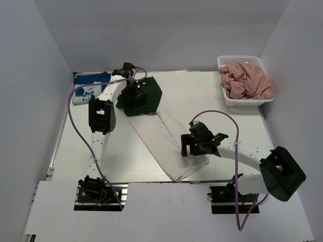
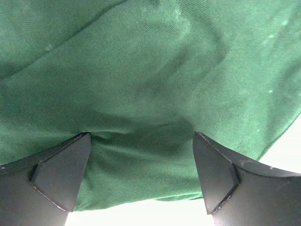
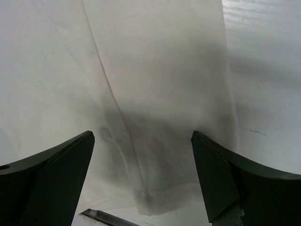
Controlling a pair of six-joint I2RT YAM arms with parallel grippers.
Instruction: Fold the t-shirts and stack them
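Green shirt point(image 1: 149, 93) beneath left pincer point(image 2: 141, 135); white shirt point(image 1: 160, 135) beneath right pincer point(image 3: 142, 134).

Bare surface point(image 1: 217, 101) between white shirt point(image 1: 161, 138) and basket point(image 1: 242, 103): open passage. Far-right corner blocked by basket. Far-left corner occupied by blue shirt point(image 1: 87, 89), near green shirt point(image 1: 149, 96). Walls point(image 1: 35, 101) bound both sides.
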